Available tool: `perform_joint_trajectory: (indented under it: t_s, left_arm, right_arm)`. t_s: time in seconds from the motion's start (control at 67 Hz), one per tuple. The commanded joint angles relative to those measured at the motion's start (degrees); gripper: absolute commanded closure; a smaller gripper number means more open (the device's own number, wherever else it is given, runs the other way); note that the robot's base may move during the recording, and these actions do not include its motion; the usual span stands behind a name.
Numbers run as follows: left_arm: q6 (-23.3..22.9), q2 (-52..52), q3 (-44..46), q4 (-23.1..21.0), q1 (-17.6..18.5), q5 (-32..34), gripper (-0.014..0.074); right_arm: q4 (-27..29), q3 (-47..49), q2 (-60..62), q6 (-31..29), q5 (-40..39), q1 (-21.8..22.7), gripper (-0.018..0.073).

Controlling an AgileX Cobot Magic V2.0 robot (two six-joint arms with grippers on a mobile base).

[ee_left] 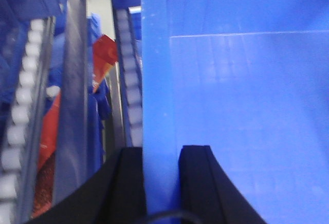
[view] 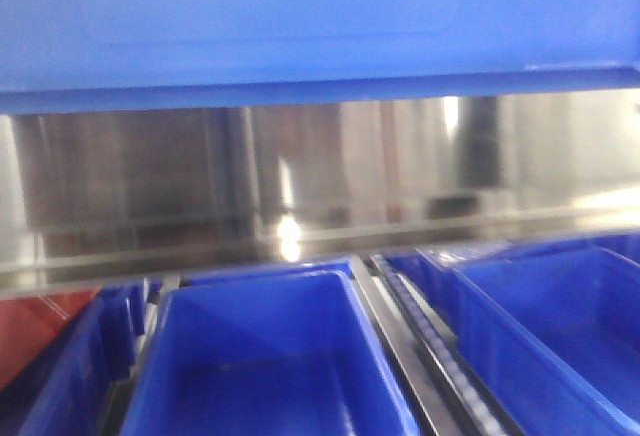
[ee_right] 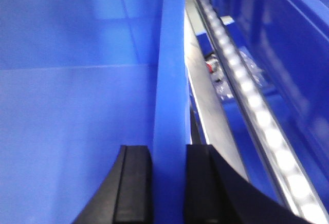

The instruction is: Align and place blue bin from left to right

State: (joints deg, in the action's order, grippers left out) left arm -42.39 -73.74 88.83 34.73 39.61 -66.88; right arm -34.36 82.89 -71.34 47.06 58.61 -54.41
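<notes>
Blue bin (view: 300, 16) position: raised, filling the top band of the front view from edge to edge. Its lower edge sits level and clear of the storage bins beneath. Each wrist view shows one thin upright wall of the blue bin (ee_left: 247, 106) (ee_right: 77, 106) running up the frame.

Left pincer (ee_left: 162, 152): narrow, clamped on that wall, with one black finger (ee_left: 131, 183) on each face. Right pincer (ee_right: 167, 152): narrow, clamped on a wall of the bin in the same manner.

Below the raised bin, a reflective metal panel (view: 300, 176) spans the rear. In front of it, an open storage bin (view: 270, 356) sits at centre, with a second storage bin (view: 560, 336) to its right and a third storage bin (view: 80, 356) to its left. A roller rail (view: 440, 356) separates the centre and right bins. A red item (view: 40, 321) lies at far left; its detail is blurred. A line of white rollers (ee_right: 252, 100) runs near the wall held by the right pincer.
</notes>
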Motion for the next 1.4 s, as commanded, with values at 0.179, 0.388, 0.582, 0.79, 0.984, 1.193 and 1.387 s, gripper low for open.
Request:
perform_joint_trajectory:
  t_s: [0.179, 0.388, 0.582, 0.79, 0.984, 1.193, 1.387]
  left_arm:
    - [0.04, 0.63, 0.61, -0.78, 0.78, 6.39, 0.0707]
    - [0.04, 0.63, 0.61, -0.78, 0.78, 6.39, 0.0707]
    - [0.04, 0.63, 0.61, -0.78, 0.78, 6.39, 0.0707]
    - [0.04, 0.63, 0.61, -0.78, 0.78, 6.39, 0.0707]
    - [0.04, 0.63, 0.61, -0.78, 0.78, 6.39, 0.0707]
    - [0.04, 0.63, 0.61, -0.78, 0.78, 6.39, 0.0707]
    - [0.04, 0.63, 0.61, -0.78, 0.78, 6.76, 0.0707]
  right_arm:
    - [-0.34, 0.86, 0.62, -0.61, -9.61, -0.68, 0.0638]
    - [-0.34, 0.86, 0.62, -0.61, -9.61, -0.68, 0.0638]
    - [-0.34, 0.86, 0.62, -0.61, -9.61, -0.68, 0.0638]
    - [-0.34, 0.86, 0.62, -0.61, -9.61, -0.68, 0.0638]
    - [-0.34, 0.86, 0.62, -0.61, -9.61, -0.68, 0.0638]
    - [-0.34, 0.86, 0.62, -0.61, -9.61, -0.68, 0.0638]
    - [-0.34, 0.86, 0.62, -0.61, -9.61, -0.68, 0.0638]
